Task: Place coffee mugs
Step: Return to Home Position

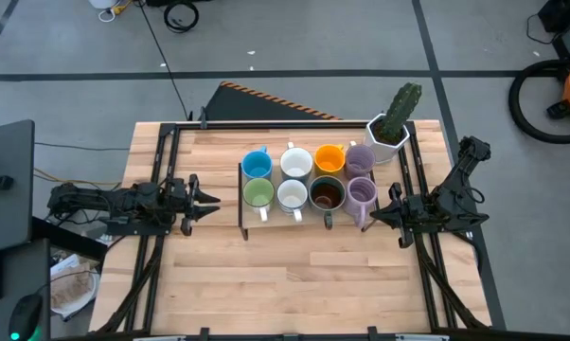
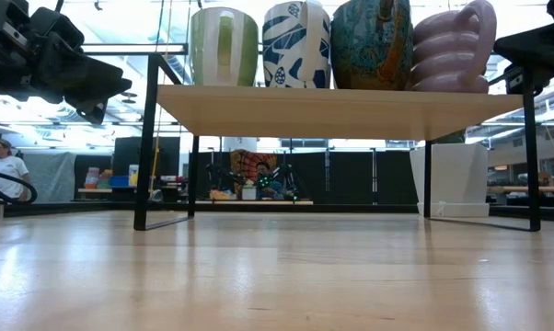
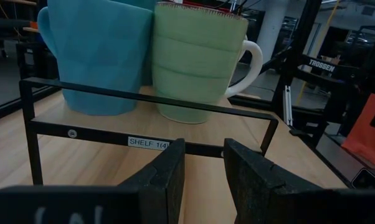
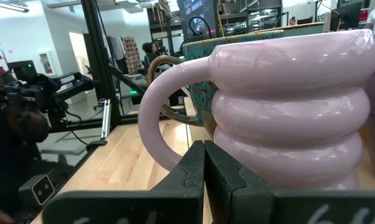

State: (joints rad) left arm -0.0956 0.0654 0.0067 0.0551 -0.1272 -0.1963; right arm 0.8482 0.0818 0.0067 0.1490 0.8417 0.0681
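Left gripper [image 3: 204,148] is over the left side of the surface [image 1: 294,279], at about shelf-top height. It points at the left end of the shelf [image 2: 332,110] and is clear of it. Its fingers [image 3: 169,180] are parted by a narrow gap with nothing between them. Its wrist view looks straight at the two leftmost mugs.

All eight mugs are on the shelf top, in two rows of four, packed close.
- Rear row: blue mug [image 1: 257,164], rear white mug [image 1: 295,162], orange mug [image 1: 329,158], rear lilac mug [image 1: 360,157].
- Front row: green mug [image 1: 258,193], front white mug [image 1: 292,195] with a blue pattern on its side, dark brown mug [image 1: 325,194], front lilac mug [image 1: 361,192].
- All are upright, and the front-row handles point toward the near edge.

Cactus pot [image 1: 387,135] stands on the surface behind the shelf's right end, just beside the rear lilac mug.

Right gripper [image 4: 204,149] is at the right end of the shelf, at mug height. Its fingers [image 4: 181,180] are pressed together and hold nothing. The tips are just beside the front lilac mug's handle; I can't tell whether they touch it.
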